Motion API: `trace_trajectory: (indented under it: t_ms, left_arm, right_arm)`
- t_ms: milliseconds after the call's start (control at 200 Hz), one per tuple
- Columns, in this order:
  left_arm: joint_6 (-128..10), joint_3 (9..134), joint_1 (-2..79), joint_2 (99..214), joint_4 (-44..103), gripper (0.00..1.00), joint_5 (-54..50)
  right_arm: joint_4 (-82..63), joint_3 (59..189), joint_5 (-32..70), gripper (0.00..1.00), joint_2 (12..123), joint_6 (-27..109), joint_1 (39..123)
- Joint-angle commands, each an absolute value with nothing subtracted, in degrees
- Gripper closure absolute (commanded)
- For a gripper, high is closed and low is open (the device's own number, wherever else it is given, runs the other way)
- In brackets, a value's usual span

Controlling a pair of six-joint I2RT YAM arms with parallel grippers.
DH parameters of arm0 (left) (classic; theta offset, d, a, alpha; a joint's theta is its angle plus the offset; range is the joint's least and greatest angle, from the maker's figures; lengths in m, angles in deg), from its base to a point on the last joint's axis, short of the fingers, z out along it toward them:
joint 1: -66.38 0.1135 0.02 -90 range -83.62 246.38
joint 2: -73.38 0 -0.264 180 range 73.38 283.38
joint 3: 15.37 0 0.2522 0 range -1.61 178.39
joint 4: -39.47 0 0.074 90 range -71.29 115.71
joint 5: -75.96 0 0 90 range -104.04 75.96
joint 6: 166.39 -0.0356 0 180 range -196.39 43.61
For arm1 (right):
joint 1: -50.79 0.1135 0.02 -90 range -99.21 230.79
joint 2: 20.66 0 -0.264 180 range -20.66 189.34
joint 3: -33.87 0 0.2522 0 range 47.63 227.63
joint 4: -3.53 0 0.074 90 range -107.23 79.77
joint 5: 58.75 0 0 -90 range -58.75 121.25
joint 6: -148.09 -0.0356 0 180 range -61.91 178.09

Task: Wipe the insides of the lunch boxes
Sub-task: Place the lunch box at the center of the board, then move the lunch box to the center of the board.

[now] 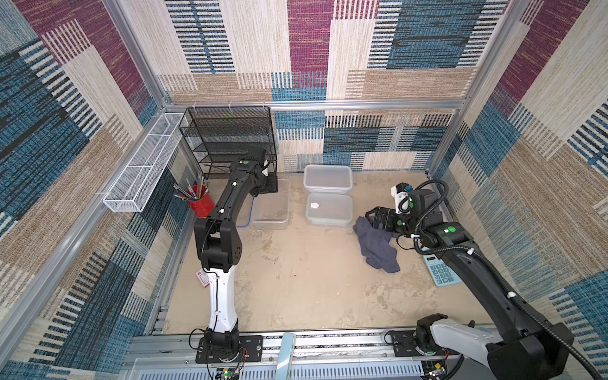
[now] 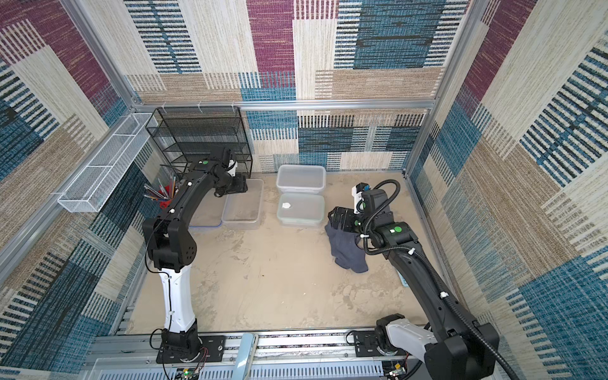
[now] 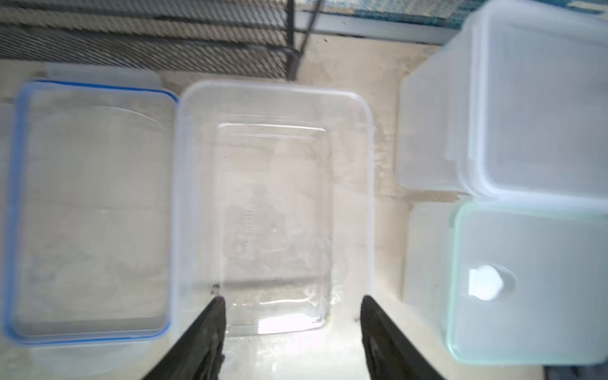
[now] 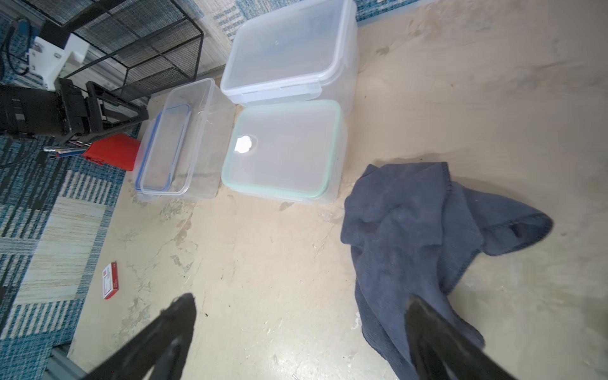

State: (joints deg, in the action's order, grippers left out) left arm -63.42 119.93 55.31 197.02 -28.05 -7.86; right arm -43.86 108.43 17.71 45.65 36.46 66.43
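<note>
surface (image 1: 312, 289) is carrying, at back, deep lunch box (image 1: 327, 177) and smaller lunch box (image 1: 329, 210), both sitting lidded, shallow clear lunch box (image 1: 271, 207) lying open. cloth (image 1: 378, 246) is lying nearby. left claw (image 3: 291, 301) is hovering part-spread, empty, over the clear one; right claw (image 4: 299, 299) is gaping wide above cloth. risk: light box skidding under wiping.

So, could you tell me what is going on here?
Two robot arms are set to wipe lunch boxes. The left arm's fingers hang open over the clear box, whose blue-rimmed lid lies beside it. The right arm's fingers are open above the cloth, not gripping it. The deep box and smaller box are lidded.
</note>
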Motion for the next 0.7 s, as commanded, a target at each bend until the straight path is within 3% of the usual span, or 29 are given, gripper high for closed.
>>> trace_trajectory:
  t_ms: [0, 696]
  left_arm:
    - [-60.92, 118.89, 53.07, 196.1, -27.11, 0.33, -1.23]
    - [-51.72, 130.66, 44.31, 209.64, -27.09, 0.32, -3.59]
  right_arm:
    - [-33.72, 108.01, 12.01, 0.01, 48.6, 35.15, 66.52]
    - [-24.76, 124.63, 15.44, 0.01, 82.62, 38.33, 66.23]
